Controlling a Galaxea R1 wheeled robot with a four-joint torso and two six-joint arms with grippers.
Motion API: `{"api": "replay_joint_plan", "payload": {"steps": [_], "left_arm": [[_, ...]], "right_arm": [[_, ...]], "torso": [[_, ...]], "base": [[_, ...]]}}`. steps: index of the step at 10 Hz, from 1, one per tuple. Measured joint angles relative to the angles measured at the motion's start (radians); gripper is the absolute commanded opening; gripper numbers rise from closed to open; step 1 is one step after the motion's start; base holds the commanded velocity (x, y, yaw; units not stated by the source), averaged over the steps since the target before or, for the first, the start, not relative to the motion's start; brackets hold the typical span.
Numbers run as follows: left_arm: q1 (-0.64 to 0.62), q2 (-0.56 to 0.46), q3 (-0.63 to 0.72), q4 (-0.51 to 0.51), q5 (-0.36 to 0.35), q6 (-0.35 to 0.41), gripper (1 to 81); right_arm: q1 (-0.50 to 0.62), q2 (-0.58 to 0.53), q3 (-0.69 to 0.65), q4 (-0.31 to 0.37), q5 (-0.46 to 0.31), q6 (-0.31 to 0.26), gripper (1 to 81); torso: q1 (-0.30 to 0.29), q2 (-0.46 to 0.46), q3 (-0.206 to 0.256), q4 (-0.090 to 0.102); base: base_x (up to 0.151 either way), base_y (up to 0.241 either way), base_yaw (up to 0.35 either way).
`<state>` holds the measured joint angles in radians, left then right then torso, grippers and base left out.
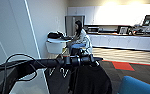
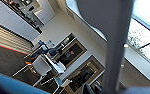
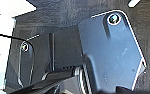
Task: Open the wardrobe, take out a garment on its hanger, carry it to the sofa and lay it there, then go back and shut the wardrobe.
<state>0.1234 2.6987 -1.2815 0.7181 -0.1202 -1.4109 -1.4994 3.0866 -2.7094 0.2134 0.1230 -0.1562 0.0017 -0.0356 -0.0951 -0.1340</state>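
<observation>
Hanging from left claw [image 1: 92, 60], black garment [image 1: 91, 80] above dark carpet [image 1: 141, 71]; blue sofa [image 1: 138, 86] beside; grip unclear.

My head cam sits high, looks fwd and down along my left arm [image 1: 41, 64] across the room to the far counter [image 1: 121, 41]. Left wrist cam is tilted hard, facing out over the carpet to the same room. Head cam catches the seated person [image 1: 79, 37], the white chairs [image 2: 42, 66] and the blue sofa [image 1: 138, 86]. Right wrist cam points at the dark carpet [image 3: 66, 12], v. close.
</observation>
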Motion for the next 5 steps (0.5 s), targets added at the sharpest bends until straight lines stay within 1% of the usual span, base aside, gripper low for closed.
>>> {"api": "replay_joint_plan", "payload": {"steps": [3, 5], "left_arm": [[0.0, 0.009, -0.005, 0.003, 0.001, 0.0, 1.0], [0.0, 0.03, -0.003, 0.004, 0.014, 0.0, 1.0]], "right_arm": [[-0.002, -0.001, 0.0, 0.0, 0.001, 0.0, 81.1], [-0.003, 0.0, 0.0, 0.0, 0.003, 0.0, 81.1]], "torso": [[0.0, 0.0, 0.0, 0.0], [0.0, 0.0, 0.0, 0.0]], "base": [[0.0, 0.0, -0.214], [0.0, 0.0, -0.214]]}}
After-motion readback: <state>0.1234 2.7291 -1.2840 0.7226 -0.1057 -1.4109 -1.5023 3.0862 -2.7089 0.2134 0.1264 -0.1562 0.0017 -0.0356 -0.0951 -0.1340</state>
